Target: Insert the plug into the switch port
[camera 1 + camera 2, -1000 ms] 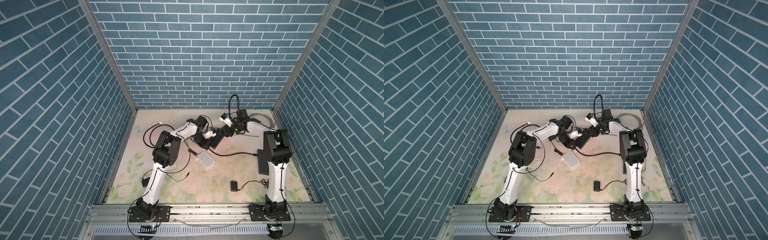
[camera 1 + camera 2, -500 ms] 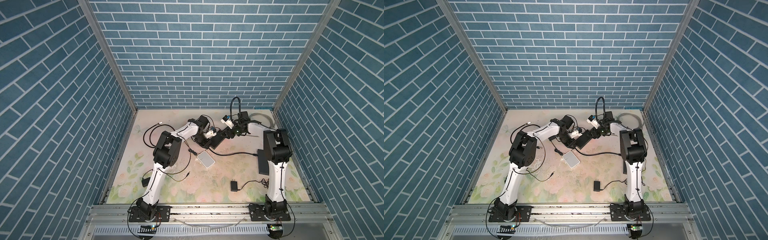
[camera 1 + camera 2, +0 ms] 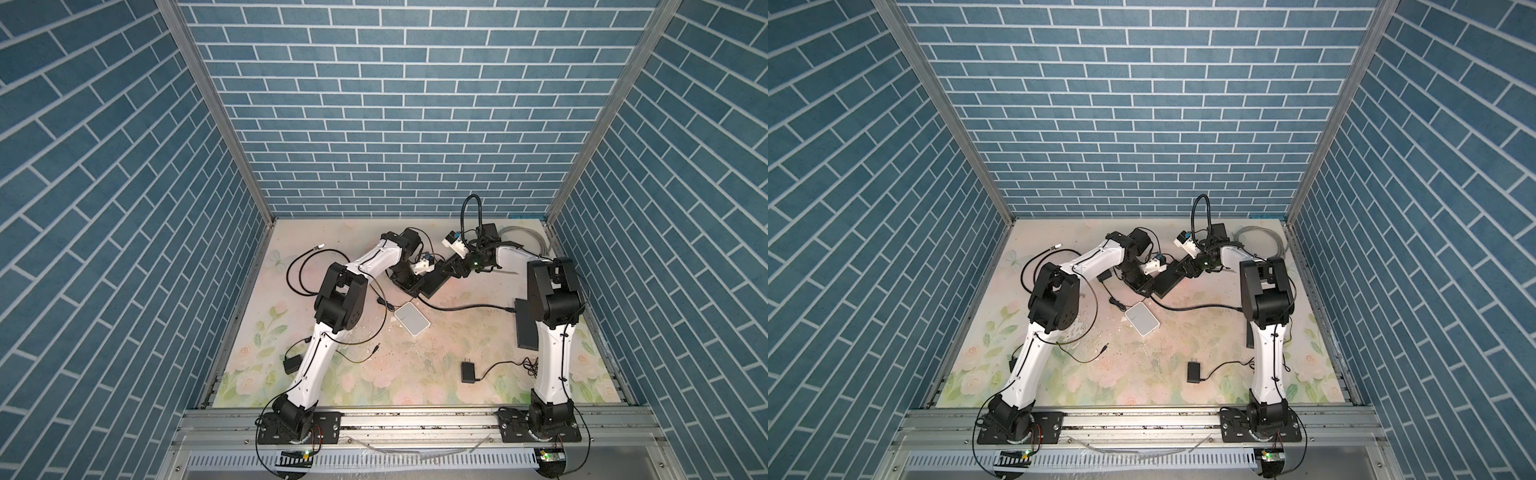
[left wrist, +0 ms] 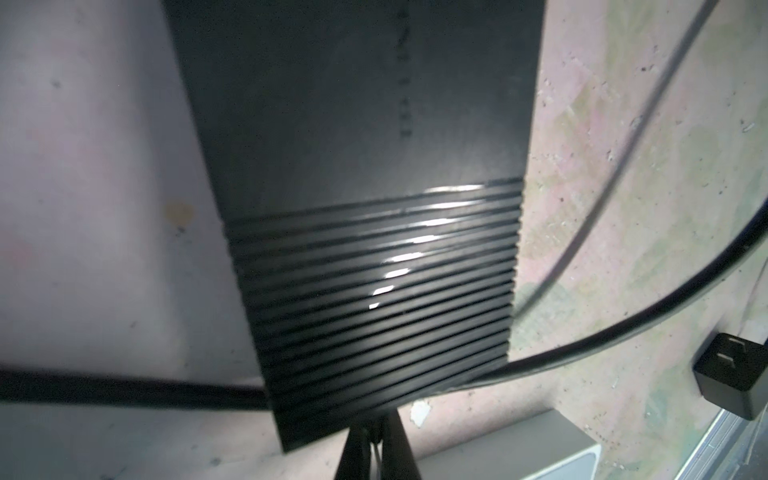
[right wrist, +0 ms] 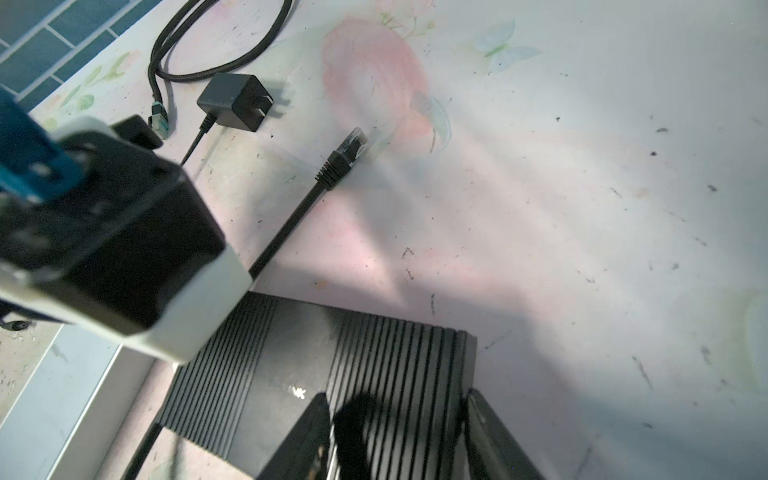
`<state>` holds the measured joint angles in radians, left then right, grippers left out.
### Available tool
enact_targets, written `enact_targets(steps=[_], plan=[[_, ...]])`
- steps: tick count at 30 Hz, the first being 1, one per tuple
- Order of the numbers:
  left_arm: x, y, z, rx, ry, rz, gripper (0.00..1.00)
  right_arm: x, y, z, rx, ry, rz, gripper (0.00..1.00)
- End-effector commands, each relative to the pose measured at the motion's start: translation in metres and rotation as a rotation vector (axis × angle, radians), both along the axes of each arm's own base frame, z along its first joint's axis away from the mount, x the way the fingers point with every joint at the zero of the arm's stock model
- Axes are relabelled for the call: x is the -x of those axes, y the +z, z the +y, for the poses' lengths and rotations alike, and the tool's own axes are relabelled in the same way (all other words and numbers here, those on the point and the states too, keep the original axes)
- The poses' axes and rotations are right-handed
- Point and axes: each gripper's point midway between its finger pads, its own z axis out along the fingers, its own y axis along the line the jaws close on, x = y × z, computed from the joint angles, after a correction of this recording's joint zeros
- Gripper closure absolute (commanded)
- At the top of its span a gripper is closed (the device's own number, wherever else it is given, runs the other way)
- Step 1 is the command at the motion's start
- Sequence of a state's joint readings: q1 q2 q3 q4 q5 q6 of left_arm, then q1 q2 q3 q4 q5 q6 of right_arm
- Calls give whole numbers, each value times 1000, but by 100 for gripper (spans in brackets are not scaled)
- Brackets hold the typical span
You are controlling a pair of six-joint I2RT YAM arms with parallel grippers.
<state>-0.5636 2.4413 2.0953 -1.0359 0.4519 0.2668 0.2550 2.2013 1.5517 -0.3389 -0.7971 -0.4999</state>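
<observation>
Right wrist view: right end effector (image 5: 395,415) at the switch (image 5: 291,361), grip unclear; left end effector (image 4: 370,446) closed.

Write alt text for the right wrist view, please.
A black ribbed switch sits nearest the camera, with the right tool straddling its end. On the floral mat beyond lie a loose network plug and a power adapter. The blurred left arm blocks one side.

Two white robot arms (image 3: 316,357) (image 3: 550,357), two flat black plastic boxes (image 3: 434,282) (image 3: 524,328), one white square box (image 3: 411,318), three small black wall chargers (image 3: 468,371) (image 3: 291,364) (image 3: 1104,276), one grey cable coil (image 3: 521,237).
</observation>
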Motion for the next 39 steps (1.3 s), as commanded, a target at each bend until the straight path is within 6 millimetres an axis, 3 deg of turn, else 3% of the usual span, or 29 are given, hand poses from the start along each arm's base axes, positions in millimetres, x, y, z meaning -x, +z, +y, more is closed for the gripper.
enact_targets(steps=[1, 13, 16, 19, 23, 28, 34, 39], plan=[[-108, 65, -81, 345, 7, -497, 100, 138, 5, 66, -217, 276, 507, 49], [-121, 72, -92, 389, 56, -574, 100, 145, 2, 67, -207, 297, 539, 49], [-118, 69, -89, 365, 44, -550, 100, 141, -7, 63, -170, 265, 533, 49], [-108, 57, -75, 290, 39, -509, 96, 125, -14, 55, -141, 189, 525, 49], [-100, 45, -52, 227, 74, -467, 89, 81, -21, 36, -110, -14, 448, 46], [-103, 37, -12, 145, 153, -411, 76, 32, -7, -3, -118, -261, 355, 39], [-106, 52, 26, 138, 223, -399, 72, 17, 9, -27, -108, -391, 272, 36], [-104, 85, 28, 252, 246, -419, 67, 14, 19, -35, -92, -438, 239, 35]])
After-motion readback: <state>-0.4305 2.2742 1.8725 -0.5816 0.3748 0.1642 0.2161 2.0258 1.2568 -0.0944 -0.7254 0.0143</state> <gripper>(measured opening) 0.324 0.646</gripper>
